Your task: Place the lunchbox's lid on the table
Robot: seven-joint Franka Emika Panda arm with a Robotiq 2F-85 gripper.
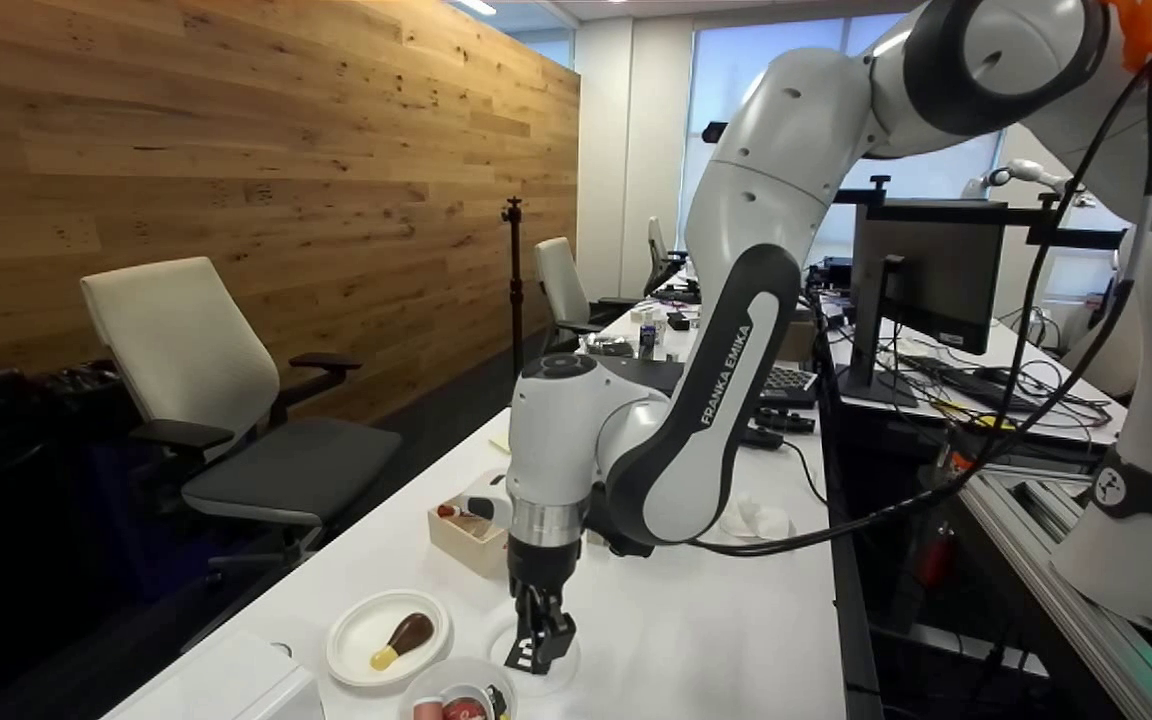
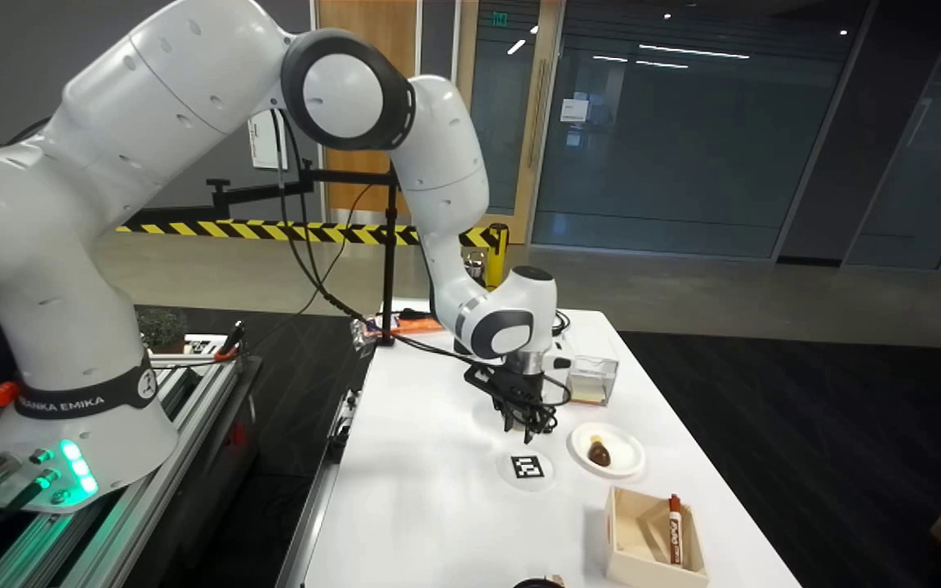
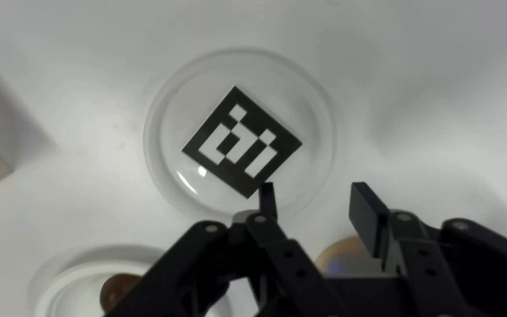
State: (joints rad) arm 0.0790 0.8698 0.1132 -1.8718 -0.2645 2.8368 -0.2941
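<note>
The lid is a clear round disc with a square black-and-white pattern (image 3: 241, 143) on top. It lies flat on the white table (image 2: 405, 506) in an exterior view (image 2: 527, 467), and partly behind the fingers in an exterior view (image 1: 521, 656). My gripper (image 3: 314, 198) is open with nothing between its fingers, above the table at the lid's edge. It also shows in both exterior views (image 1: 544, 650) (image 2: 518, 433). The lunchbox (image 1: 433, 676), a clear round container with reddish contents, stands beside the lid, cut off by the frame edge. In the wrist view it shows partly behind the gripper (image 3: 346, 248).
A white plate (image 1: 341, 645) (image 2: 632, 461) with a brown item stands near the lid. A tan square box (image 1: 464, 547) (image 2: 657, 576) holds a red marker. A white box (image 1: 246, 690) stands at the near end. Crumpled tissue (image 1: 756, 520) and a keyboard (image 1: 788, 382) lie further along.
</note>
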